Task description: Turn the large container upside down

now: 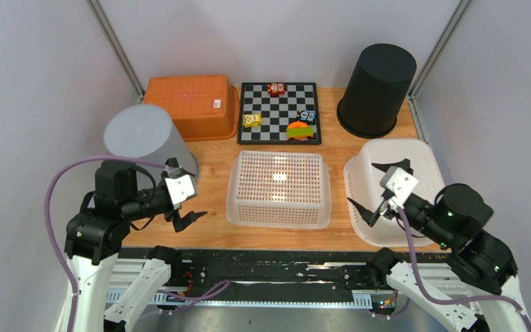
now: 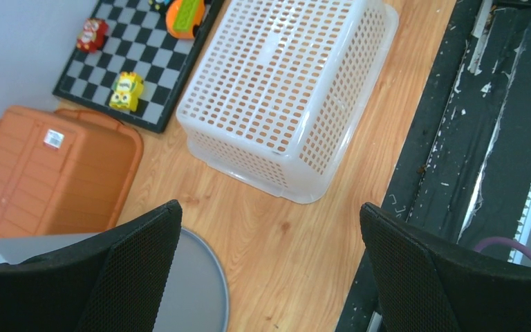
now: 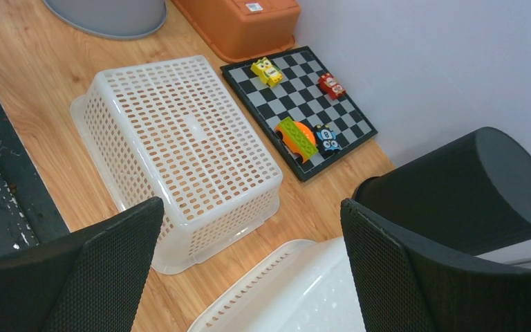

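Top view: the perforated white basket (image 1: 278,188) sits mid-table (image 1: 214,181) between the two arms, base up and rim flat on the wood. The left gripper (image 1: 191,192) hangs just beside the grey bin (image 1: 145,138), jaws spread wide with nothing between them. The right gripper (image 1: 363,185) hovers over the near-left part of the white tub (image 1: 425,162), equally wide and empty. The orange tub (image 1: 192,105), grey bin, black bin (image 1: 379,86) and white tub all show their bases too. A chessboard (image 1: 280,114) carrying small toy cars lies just behind the basket.

Left wrist view: the fingers stand far apart with bare wood between them. The basket lies ahead, base uppermost and well apart from the pads. The grey bin's rim curves in at lower left, by the left finger.

Right wrist view: the fingers are wide apart again and hold nothing. The inverted basket is ahead and to the left, and a corner of the white tub shows low between the fingers. The black bin sits behind the right finger.

Progress: I cannot say for certain which container counts as "large". I take it to be the basket, with the white tub as the other candidate, and both are already inverted. The flip reads as done, and neither arm is touching anything. As far as these views show, no step is left to do.
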{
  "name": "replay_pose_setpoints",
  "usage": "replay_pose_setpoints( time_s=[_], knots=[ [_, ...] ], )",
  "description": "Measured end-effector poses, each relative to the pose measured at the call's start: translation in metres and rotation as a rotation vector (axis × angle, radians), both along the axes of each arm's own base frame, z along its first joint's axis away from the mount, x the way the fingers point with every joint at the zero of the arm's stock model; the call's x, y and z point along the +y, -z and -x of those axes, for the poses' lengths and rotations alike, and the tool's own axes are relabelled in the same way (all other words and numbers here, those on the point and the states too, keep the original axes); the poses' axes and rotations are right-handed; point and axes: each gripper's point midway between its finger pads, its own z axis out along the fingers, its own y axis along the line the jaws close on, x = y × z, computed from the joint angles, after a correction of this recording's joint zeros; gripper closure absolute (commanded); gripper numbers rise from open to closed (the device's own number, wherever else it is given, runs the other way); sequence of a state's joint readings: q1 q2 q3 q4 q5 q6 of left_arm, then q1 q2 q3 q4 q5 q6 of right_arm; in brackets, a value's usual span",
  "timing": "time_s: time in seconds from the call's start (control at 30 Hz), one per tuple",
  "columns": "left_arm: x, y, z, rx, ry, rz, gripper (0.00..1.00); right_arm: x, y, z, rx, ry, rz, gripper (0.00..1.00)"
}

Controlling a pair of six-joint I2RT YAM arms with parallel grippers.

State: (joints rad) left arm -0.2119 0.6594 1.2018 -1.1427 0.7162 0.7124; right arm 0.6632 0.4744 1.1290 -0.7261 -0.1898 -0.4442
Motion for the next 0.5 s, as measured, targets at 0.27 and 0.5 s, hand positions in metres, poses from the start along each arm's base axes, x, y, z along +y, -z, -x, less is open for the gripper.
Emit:
replay_pose_setpoints(
  time_s=[0.27, 0.5],
  knots=[
    [0.002, -0.037, 0.040, -0.114, 0.039, 0.044, 0.00, -0.024, -0.028, 0.039, -0.071, -0.015, -0.059, 0.00],
    [0.009, -0.063, 0.060, -0.189, 0.004, 0.075, 0.00, -0.034, -0.021, 0.072, -0.092, -0.065, -0.034, 0.00]
  ],
)
